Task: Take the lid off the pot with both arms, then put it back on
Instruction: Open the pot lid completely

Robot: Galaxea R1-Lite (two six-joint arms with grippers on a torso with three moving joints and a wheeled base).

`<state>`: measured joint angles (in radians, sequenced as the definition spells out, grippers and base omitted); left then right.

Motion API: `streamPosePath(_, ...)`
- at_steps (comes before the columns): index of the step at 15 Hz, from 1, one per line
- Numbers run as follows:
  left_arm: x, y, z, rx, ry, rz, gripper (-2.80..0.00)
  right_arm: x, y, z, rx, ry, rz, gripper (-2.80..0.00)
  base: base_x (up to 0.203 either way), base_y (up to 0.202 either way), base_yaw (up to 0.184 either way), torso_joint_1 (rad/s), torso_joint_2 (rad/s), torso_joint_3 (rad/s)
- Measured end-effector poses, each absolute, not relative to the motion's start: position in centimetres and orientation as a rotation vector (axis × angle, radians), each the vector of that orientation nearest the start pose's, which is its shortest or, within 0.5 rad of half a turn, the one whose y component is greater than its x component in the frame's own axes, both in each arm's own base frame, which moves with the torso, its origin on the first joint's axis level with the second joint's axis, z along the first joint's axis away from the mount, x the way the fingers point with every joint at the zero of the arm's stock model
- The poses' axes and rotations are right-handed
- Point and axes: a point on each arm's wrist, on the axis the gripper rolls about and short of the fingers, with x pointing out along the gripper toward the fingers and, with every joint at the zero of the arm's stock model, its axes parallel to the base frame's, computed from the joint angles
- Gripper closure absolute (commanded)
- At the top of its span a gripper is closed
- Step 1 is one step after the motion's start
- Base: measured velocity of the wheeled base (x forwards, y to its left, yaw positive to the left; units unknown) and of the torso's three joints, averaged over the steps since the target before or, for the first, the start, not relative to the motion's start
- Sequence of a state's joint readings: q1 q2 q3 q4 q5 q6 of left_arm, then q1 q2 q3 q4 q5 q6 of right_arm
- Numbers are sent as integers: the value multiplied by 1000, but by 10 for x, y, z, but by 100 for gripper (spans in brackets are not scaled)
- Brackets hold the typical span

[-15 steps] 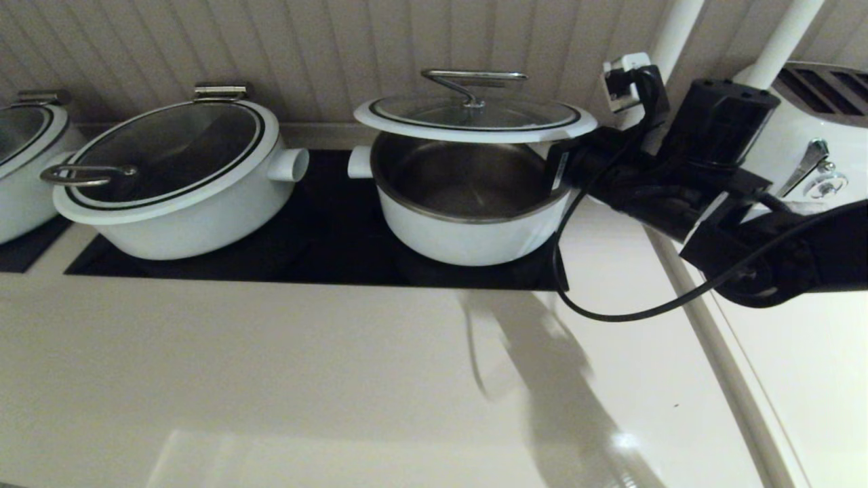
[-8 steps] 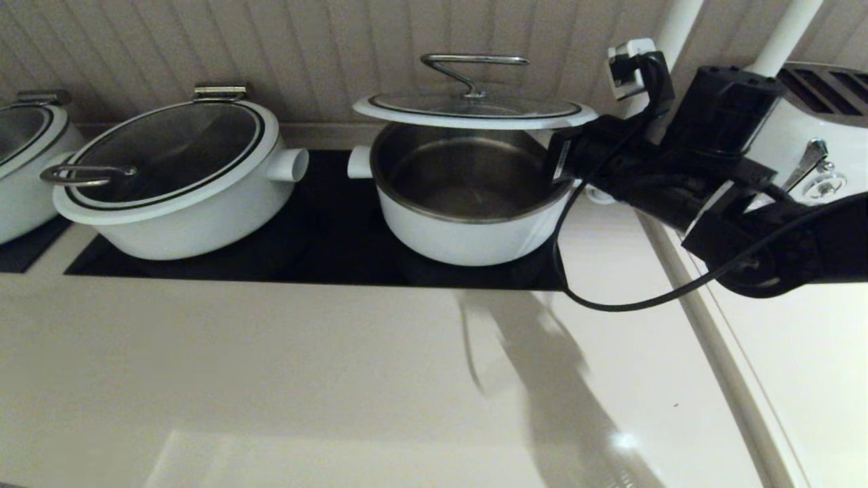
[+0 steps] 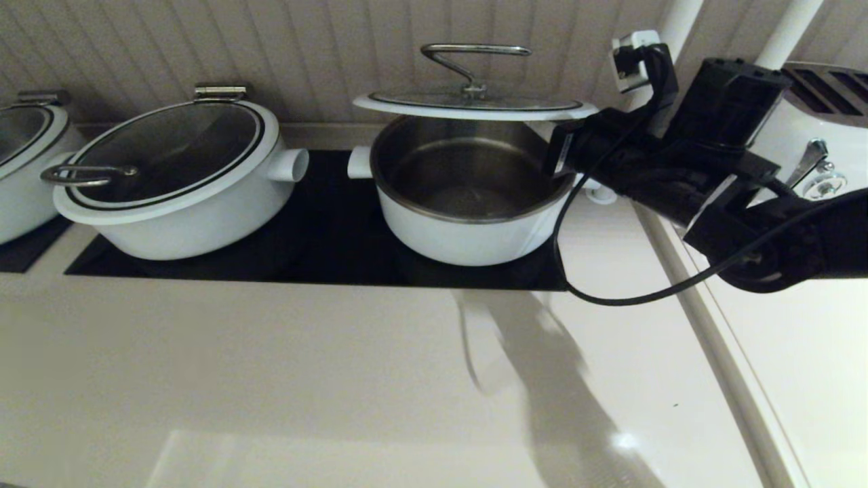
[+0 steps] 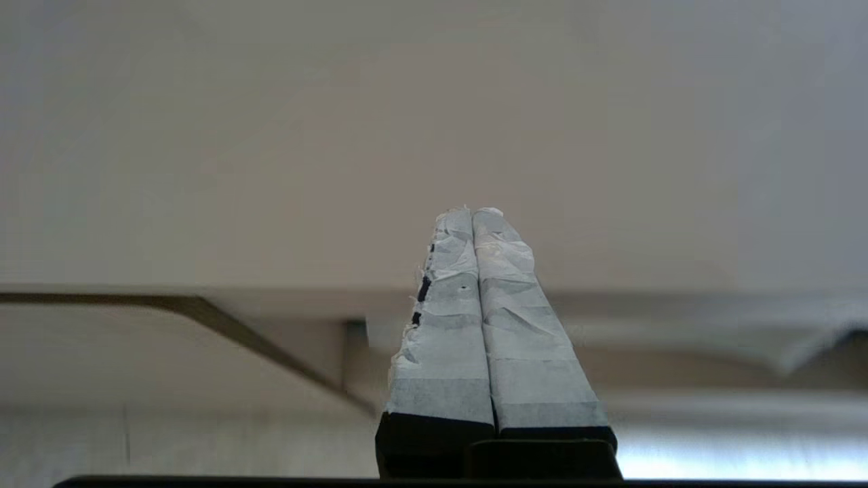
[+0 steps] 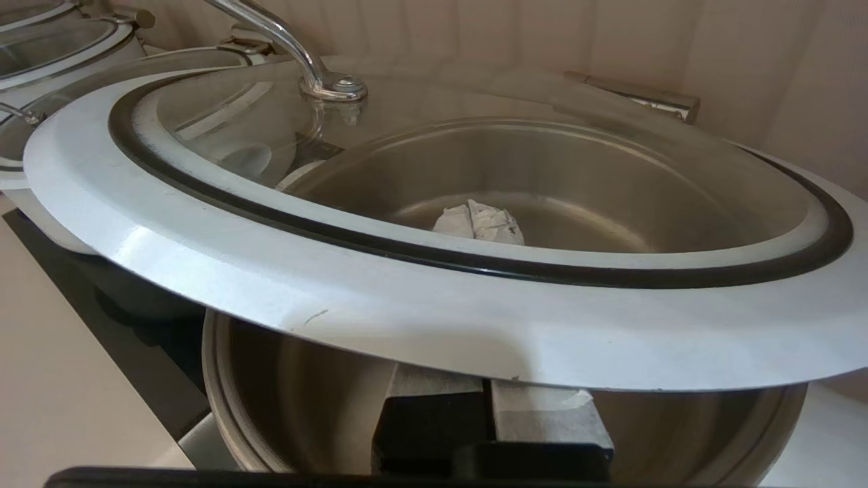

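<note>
The lid (image 3: 475,103) has risen above the pot (image 3: 468,196), right gripper (image 5: 478,234) fingers under its three-o'clock rim, left gripper (image 4: 473,215) closed empty; I'd bring it level.

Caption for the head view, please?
Right end effector holds the lid tilted above the open pot; the neighbouring pot is covered.

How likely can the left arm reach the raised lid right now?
Probably not straight away. The left gripper, jaws shut, faces only a plain surface, outside the head view. The lid is free on its left side; the right gripper props it from beneath, over the pot.
</note>
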<state>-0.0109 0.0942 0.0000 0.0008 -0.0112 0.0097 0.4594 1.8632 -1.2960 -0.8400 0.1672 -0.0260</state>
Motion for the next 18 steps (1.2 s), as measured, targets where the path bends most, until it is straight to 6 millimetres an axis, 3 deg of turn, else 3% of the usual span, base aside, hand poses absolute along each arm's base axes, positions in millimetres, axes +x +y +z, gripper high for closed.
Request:
streamPosePath(5,-22,0,75,4,14,-7,0,332,167,287,15,-290,618,0,0,0,0,0,0,0)
streamPosePath(18,-23,0,75,4,5,-8,0,331,167,304,24,-349,618,0,0,0,0,0,0,0)
